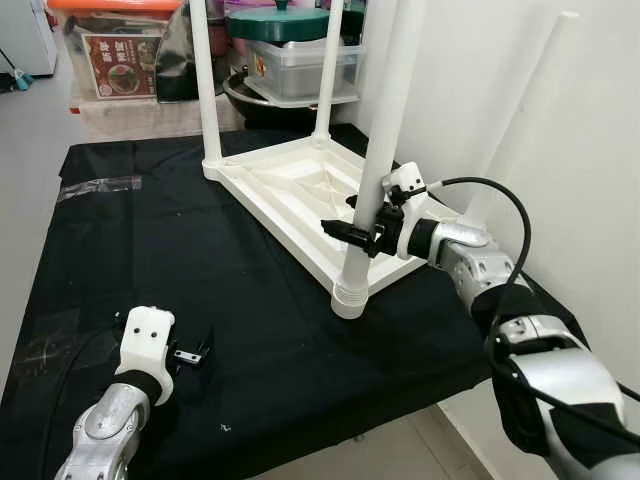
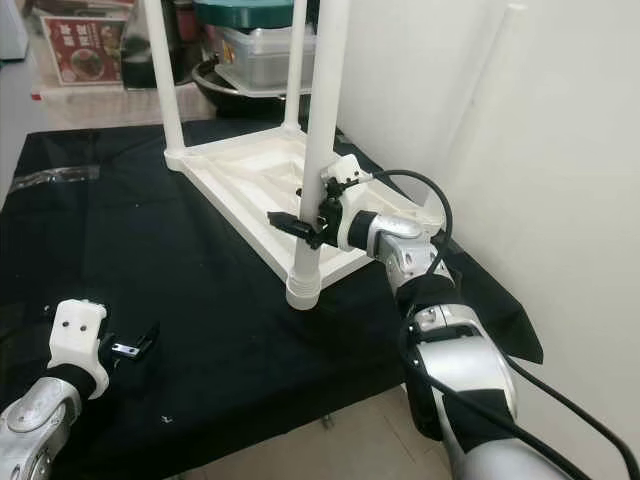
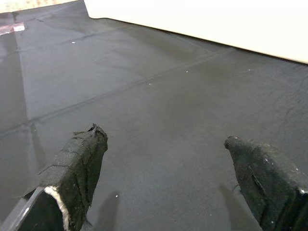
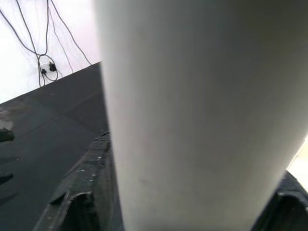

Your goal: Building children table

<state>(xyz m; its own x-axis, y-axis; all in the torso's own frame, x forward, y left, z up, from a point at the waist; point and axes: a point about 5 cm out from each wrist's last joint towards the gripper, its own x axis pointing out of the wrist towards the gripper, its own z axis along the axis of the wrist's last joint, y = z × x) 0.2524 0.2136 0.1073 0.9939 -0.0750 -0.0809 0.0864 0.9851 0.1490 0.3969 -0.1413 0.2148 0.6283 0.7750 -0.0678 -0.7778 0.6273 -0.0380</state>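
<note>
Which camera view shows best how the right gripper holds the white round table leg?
The left eye view: the right gripper closes around the white round table leg just above its socket. The right eye view shows likewise. The right wrist view has the leg close between black fingers.

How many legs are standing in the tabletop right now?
4: near corner leg, held by the right gripper; far-left corner leg; far-right corner leg; right corner leg by the wall. The fourth corner sits behind the right arm.

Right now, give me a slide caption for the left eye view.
Right gripper closed around the nearest white leg of the upturned table top; left gripper open over the black cloth.
</note>
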